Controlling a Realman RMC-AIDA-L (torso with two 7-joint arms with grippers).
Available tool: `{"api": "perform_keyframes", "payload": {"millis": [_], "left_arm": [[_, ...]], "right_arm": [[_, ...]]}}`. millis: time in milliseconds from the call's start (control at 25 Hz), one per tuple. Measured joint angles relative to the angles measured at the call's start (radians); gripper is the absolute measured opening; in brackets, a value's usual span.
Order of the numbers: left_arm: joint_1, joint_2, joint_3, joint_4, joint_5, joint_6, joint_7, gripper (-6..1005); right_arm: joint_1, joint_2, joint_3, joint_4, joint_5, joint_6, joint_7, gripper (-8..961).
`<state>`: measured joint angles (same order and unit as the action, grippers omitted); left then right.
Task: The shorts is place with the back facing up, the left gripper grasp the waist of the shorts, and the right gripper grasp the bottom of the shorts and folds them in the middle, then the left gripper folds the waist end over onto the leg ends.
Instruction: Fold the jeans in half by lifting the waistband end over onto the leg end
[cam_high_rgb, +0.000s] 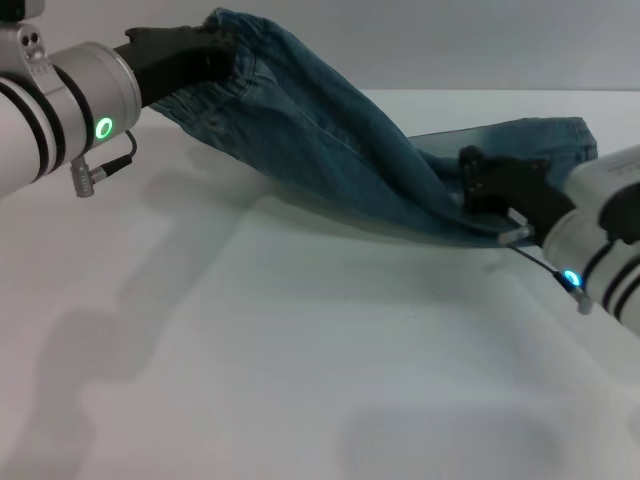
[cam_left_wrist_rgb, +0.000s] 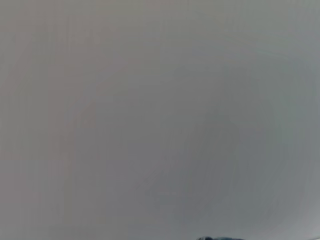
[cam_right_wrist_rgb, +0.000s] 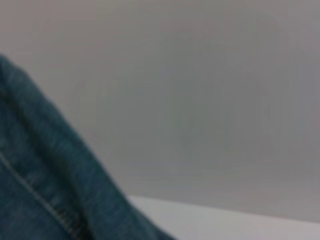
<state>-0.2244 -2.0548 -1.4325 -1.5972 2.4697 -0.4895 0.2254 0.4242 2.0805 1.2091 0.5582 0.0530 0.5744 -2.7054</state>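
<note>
We see the left gripper (cam_high_rgb: 215, 55) clamped on the waist (cam_high_rgb: 235, 70), lifting the shorts (cam_high_rgb: 330, 150) at eleven o'clock. The right gripper (cam_high_rgb: 478, 190) pinches the bottom of the shorts (cam_high_rgb: 455, 225) at three o'clock.

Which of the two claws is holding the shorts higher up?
The left gripper, on the green-lit arm, holds the waist of the shorts high; the right gripper, blue-lit, sits low by the table.

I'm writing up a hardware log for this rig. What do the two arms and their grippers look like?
The left arm is a silver-white cylinder with black bands, a glowing green ring light and a small metal plug with a thin black cable. The left gripper is a black claw. The right arm is white with black bands, a blue light and a thin cable; the right gripper is black and blocky.
</note>
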Motion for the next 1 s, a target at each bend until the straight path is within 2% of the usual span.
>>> {"api": "perform_keyframes", "payload": {"millis": [240,720,1000], "left_arm": [[0.005,0.001,0.009,-0.033,-0.002,-0.001,0.012,47],[0.008,0.0,0.031,-0.093,-0.019,0.0,0.053,45],[0.013,-0.001,0.041,-0.108,-0.107,0.002,0.137,44]], "right_arm": [[0.079,0.0,-0.069,-0.035,0.0,-0.064,0.051,15],[0.146,0.002,-0.237,-0.018,0.0,-0.093,0.193,27],[0.173,0.007,-0.304,-0.001,0.0,-0.104,0.209,33]]}}
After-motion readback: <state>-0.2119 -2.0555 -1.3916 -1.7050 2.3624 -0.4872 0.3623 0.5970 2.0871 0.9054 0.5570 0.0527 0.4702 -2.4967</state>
